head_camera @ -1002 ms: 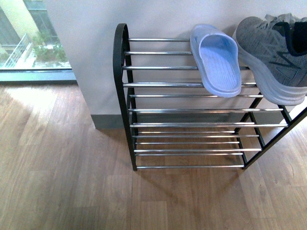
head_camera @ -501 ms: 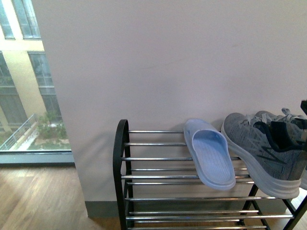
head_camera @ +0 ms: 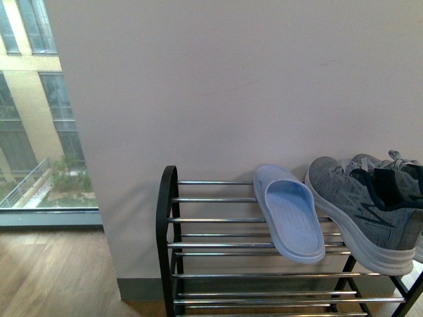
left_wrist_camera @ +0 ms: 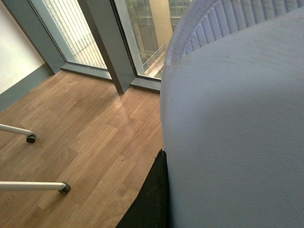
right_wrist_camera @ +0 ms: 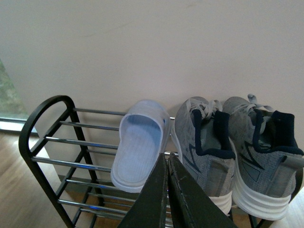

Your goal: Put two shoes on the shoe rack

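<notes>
One pale blue foam slide (head_camera: 289, 221) lies on the top shelf of the shoe rack (head_camera: 166, 224), heel overhanging the front rods, with the two grey knit sneakers (right_wrist_camera: 237, 152) just beside it toward the rack's right end. The right gripper (right_wrist_camera: 167, 190) hangs before the rack with its jaws pressed together, empty. The left wrist view is filled by a second pale blue slide (left_wrist_camera: 237, 118) right against the camera above the wooden floor (left_wrist_camera: 85, 142), and the left gripper's jaws are shut.

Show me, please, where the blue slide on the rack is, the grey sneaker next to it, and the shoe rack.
blue slide (head_camera: 291, 218), front view, on its footbed.
grey sneaker (head_camera: 344, 188), front view, on its knit toe.
shoe rack (head_camera: 165, 218), front view, on its black side frame.
</notes>
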You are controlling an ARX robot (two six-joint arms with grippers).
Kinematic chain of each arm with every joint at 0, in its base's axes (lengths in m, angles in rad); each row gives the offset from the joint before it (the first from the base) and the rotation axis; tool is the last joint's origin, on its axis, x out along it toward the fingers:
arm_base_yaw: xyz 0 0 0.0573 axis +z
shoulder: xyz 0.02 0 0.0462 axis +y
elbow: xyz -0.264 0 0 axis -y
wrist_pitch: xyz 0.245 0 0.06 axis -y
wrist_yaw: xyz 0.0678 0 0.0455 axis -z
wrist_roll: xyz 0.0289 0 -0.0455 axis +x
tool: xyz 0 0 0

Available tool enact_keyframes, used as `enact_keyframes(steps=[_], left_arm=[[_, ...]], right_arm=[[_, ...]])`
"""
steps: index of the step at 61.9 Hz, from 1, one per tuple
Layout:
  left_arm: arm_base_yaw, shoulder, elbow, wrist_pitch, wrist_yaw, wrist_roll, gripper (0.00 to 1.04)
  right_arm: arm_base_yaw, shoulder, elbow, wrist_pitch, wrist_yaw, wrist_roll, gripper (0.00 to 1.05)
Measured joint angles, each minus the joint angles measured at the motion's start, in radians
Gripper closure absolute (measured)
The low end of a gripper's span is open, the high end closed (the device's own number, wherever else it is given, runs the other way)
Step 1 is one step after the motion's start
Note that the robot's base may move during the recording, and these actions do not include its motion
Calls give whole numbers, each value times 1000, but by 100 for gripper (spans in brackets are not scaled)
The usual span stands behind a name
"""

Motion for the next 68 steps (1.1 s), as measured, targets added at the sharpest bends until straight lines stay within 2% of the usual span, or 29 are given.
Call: enact_keyframes(steps=[38,68], left_arm=[[0,0,0,0,0,0,103],[0,0,0,0,0,0,103]], right_arm=[[0,-480,-53,-405,0,0,103],[0,-704,-54,-617,0,0,103]])
